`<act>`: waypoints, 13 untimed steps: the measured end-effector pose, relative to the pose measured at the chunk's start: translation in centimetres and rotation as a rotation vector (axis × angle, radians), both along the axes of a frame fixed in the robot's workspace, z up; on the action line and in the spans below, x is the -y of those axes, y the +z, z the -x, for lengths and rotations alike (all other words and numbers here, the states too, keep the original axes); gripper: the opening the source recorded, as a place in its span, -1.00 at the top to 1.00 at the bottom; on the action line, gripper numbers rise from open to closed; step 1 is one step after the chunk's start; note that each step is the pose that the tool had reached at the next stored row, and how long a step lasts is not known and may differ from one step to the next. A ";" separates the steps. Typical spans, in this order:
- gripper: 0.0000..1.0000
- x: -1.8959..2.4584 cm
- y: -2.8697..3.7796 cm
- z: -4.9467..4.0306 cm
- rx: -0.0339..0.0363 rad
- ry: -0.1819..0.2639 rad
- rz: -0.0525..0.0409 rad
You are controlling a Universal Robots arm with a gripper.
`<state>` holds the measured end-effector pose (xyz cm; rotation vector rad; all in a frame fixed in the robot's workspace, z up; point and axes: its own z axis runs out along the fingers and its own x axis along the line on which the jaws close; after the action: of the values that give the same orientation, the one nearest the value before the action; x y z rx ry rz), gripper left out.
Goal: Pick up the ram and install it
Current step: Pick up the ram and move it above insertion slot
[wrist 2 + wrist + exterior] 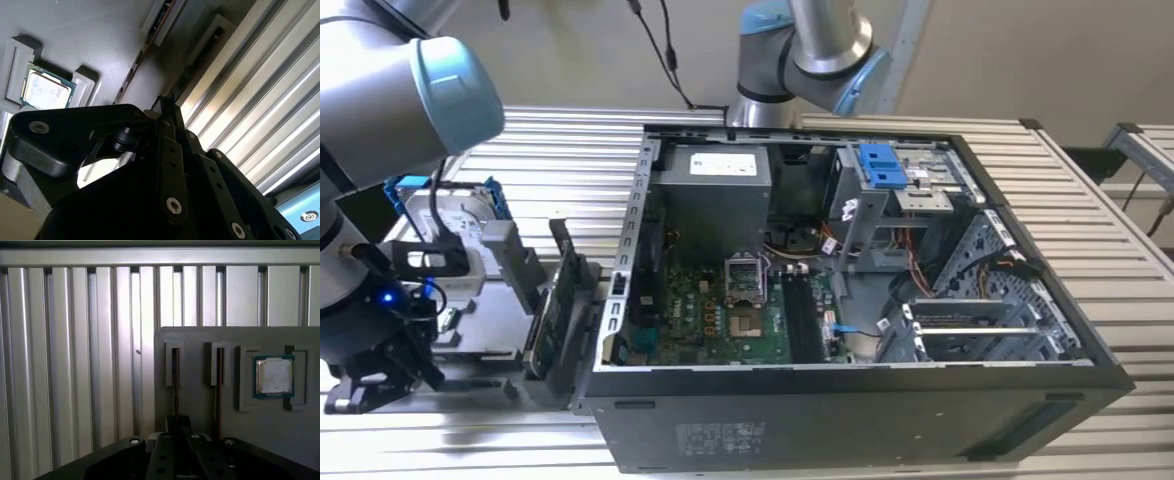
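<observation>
The black multi-link gripper [177, 426] stood over a flat grey moulded holding fixture [200, 407] that lay on a ribbed aluminium slatted table [75, 365]. The gripper was closed; whether it was clamped on a thin part could not be determined.

The ram [175, 371], a thin dark circuit-board stick seen edge-on, stood upright in a narrow raised slot of the fixture. In the first wrist view the gripper was in line with this stick, at its near end; contact between the two could not be confirmed. A second thin dark stick [219, 371] stood in the parallel slot just beside it. A small square silver processor chip with a green border [273, 376] lay flat in a recess on the far side of that second stick.

In the exterior view the fixture sat at the exterior view's left, just beside a large black open-sided computer case [854, 410]. A green motherboard [707, 322] lay exposed on the floor of the case, well apart from the gripper.
</observation>
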<state>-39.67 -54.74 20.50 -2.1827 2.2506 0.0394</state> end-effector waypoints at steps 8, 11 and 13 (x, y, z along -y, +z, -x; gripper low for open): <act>0.73 0.00 1.06 0.00 -0.0001 0.000 0.0001; 0.73 0.00 1.35 0.00 0.0000 0.000 0.0000; 0.73 0.00 1.53 0.00 0.0000 0.000 0.0000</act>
<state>-39.67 -54.74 22.03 -2.1827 2.2506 0.0394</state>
